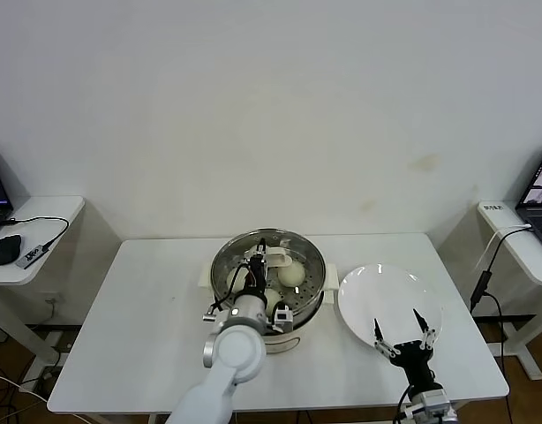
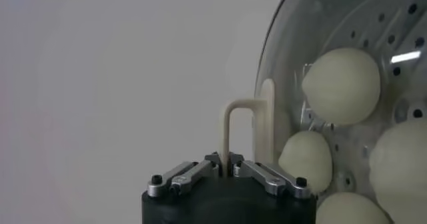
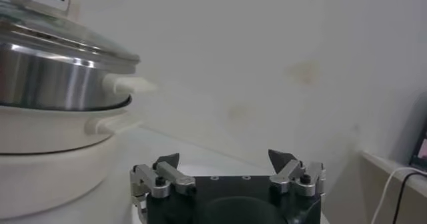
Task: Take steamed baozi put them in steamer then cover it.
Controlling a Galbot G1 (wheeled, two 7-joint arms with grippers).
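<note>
With the left gripper closed on the cream bar handle of the cover, I judge I'm in the last step, seating the glass lid on the steamer. In the left wrist view the handle rises straight out from between the shut jaws, and just beyond them, through the glass, sit the steamed baozi on the perforated tray; I count four there, so loading looks finished. From the right wrist view the lid's metal rim appears to rest on the pot's rim, though I cannot tell whether it sits flush all round. The right gripper hangs idle with its jaws spread wide and nothing between them, over the near edge of the white plate, well apart from the pot. Next, I think, I need to confirm the lid is level, open the left jaws and draw clear straight back without dragging the handle.
</note>
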